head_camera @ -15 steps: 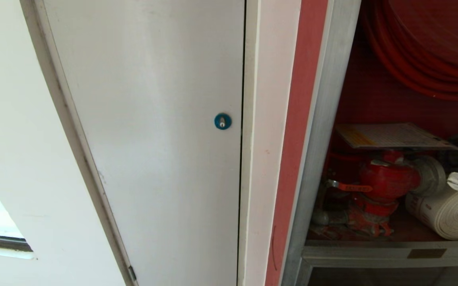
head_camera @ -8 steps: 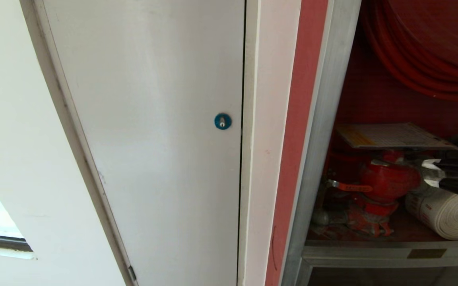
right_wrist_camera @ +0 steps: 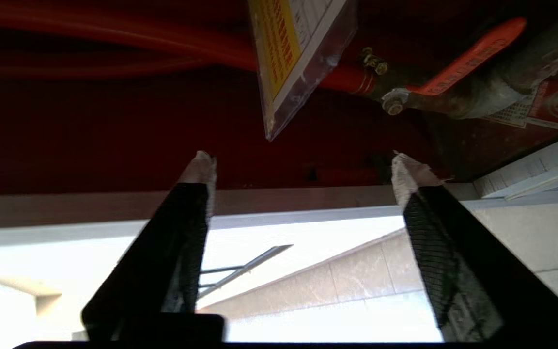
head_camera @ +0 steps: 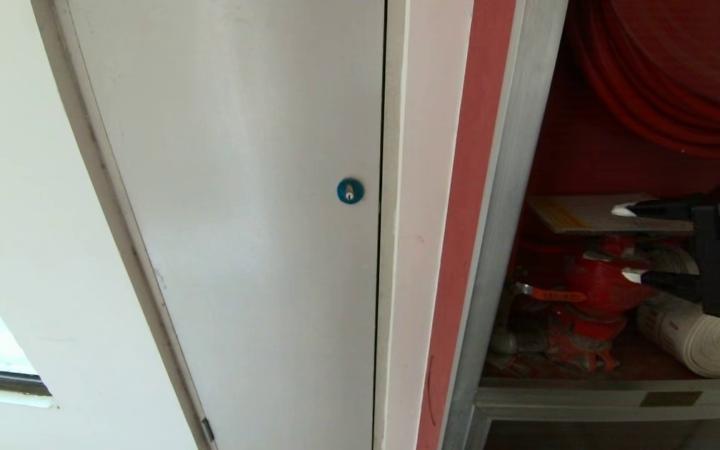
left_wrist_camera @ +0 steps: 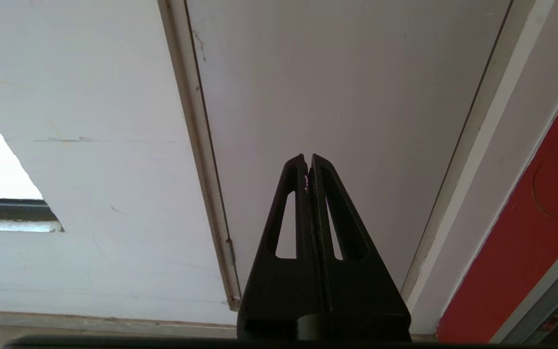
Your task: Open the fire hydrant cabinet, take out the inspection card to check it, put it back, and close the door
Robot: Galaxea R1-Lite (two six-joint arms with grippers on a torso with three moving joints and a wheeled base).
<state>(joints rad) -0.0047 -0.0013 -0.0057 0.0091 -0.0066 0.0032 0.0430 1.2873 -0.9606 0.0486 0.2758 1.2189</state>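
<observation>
The right gripper [head_camera: 625, 242] has come in from the right edge and now sits inside the open fire hydrant cabinet [head_camera: 513, 187], where a second ago only a sliver of it showed low down by the rolled hose. Its jaws have spread wide in that time: 1 white-tipped finger lies level with the inspection card [head_camera: 585, 214], the other hangs lower, in front of the red valve [head_camera: 604, 284]. Nothing is between them yet. That reads to me as the reach for the card beginning, with the cabinet already open and the take-out step about to start.

The card rests flat in its clear sleeve on top of the valve, at the middle height of the opening, its yellow strip toward the left. From the right wrist view the card's corner [right_wrist_camera: 298, 63] hangs ahead of the spread fingertips [right_wrist_camera: 201, 167] and apart from them, so the gripper is not yet around it.

Around it the space is tight. The red hose coil [head_camera: 666, 81] fills the upper part, the white rolled hose [head_camera: 704, 340] lies lower right, and an orange valve handle [head_camera: 550, 294] sticks out to the left under the card. The lower finger could catch the valve body if it closes at this height.

The left gripper [left_wrist_camera: 309, 167] is parked, fingers pressed together, facing the plain white door [head_camera: 241, 187] with its blue lock [head_camera: 349, 190].
</observation>
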